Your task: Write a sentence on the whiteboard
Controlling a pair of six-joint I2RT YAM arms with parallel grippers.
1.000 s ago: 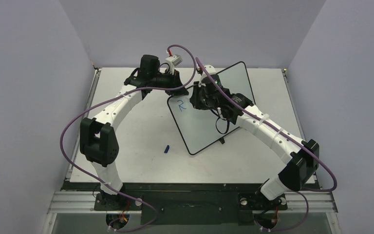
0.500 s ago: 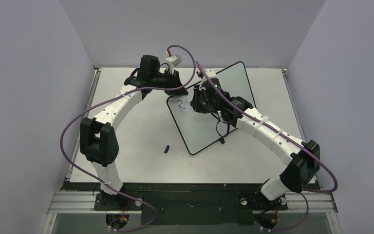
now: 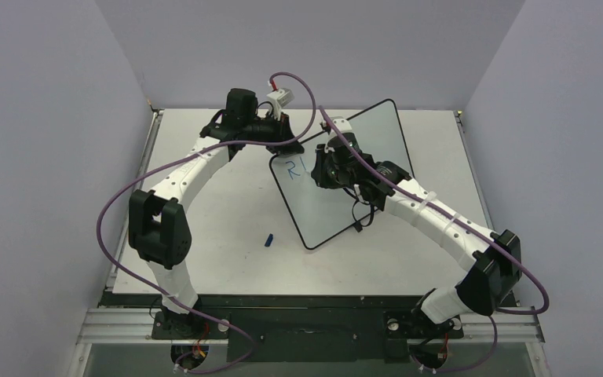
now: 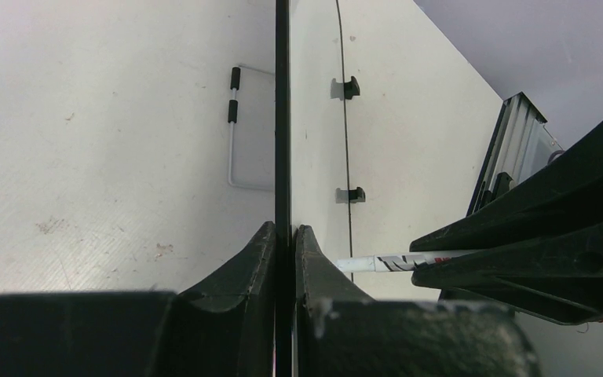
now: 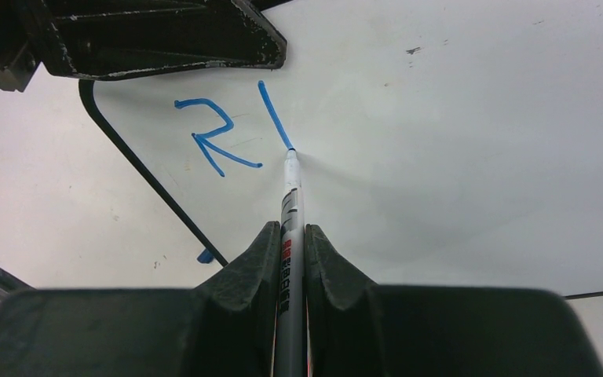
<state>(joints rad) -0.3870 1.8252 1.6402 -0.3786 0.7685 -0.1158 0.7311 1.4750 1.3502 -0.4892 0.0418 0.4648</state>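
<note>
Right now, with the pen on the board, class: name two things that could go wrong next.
1. The left gripper clamps only one edge of the glossy white, black-framed whiteboard, so pen pressure might pivot it.
2. The right gripper pinches the slim white marker, its tip on the board beside the blue R; it could slip and skew the stroke.

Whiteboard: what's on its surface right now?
On the whiteboard: a blue R and one slanted stroke beside it, the marker tip touching the stroke's end. In the top view the right arm covers the board's middle; whatever lies under it is hidden.
</note>
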